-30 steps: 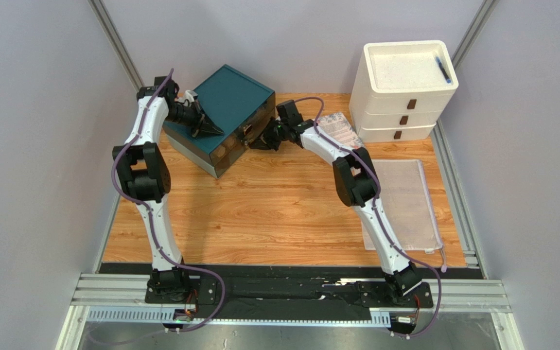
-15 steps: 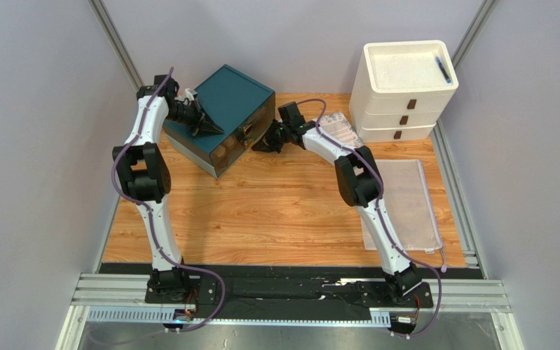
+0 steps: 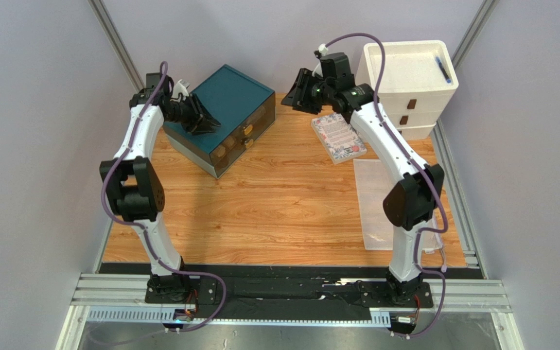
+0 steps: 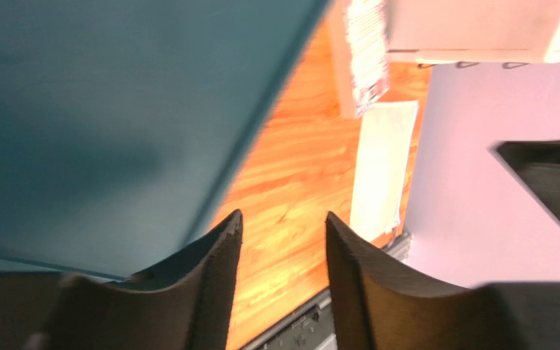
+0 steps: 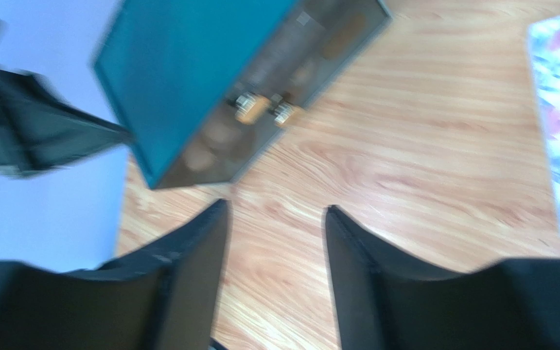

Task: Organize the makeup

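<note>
Looked like a late step, prob. wrap-up. Makeup [image 5: 217,135] showed only as blurry brown shapes behind tinted drawer fronts [image 3: 243,142] of teal box [image 3: 230,96]. L gripper [image 4: 283,214] sat over box top, jaws a bit apart, empty. R gripper [image 5: 277,206] hung above and right of box, jaws spread, nothing held. Couldn't tell if drawers were fully shut. Next move prob. needs a square push on the fronts. Booklet [image 3: 339,136] right of box isn't a task item.
</note>
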Controlling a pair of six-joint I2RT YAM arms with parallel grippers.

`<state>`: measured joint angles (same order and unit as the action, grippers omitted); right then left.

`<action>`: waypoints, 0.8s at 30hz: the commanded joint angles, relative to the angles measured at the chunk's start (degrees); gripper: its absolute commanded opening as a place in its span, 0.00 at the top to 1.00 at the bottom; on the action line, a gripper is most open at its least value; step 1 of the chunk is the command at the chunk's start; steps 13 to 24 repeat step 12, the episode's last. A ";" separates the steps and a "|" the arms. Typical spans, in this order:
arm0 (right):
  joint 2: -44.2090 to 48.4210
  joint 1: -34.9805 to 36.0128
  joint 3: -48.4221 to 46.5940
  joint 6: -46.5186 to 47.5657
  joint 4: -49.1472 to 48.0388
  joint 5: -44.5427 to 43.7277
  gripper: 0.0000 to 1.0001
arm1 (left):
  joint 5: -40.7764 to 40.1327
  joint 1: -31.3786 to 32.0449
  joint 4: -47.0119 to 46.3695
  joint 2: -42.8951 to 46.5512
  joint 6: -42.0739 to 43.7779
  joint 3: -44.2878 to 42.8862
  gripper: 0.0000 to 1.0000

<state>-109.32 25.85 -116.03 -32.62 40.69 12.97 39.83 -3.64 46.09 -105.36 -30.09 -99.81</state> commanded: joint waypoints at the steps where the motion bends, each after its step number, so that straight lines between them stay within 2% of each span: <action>1: 4.98 0.79 5.90 6.95 6.42 -8.39 0.42 | -2.39 3.19 -6.02 7.88 2.05 -0.12 0.30; 5: 8.50 0.79 4.15 11.26 9.76 -16.19 0.34 | -7.04 5.13 -3.38 11.66 3.01 -0.73 0.20; 6: 8.94 0.79 3.01 12.22 10.37 -17.35 0.24 | -6.88 5.31 -3.46 13.06 3.19 -0.48 0.15; 7: 9.90 0.79 2.57 13.97 11.07 -18.58 0.21 | -6.79 5.40 -3.37 13.60 3.97 -0.39 0.01; 10: 11.93 0.70 2.12 16.44 11.61 -21.93 0.07 | -5.82 5.75 -3.72 15.71 4.33 0.14 0.01; 12: 13.42 0.35 2.82 17.68 11.70 -23.25 0.04 | -6.78 6.10 -4.33 17.28 4.07 0.58 0.01; 24: 13.42 0.35 2.82 17.68 11.70 -23.25 0.04 | -6.78 6.10 -4.33 17.28 4.07 0.58 0.01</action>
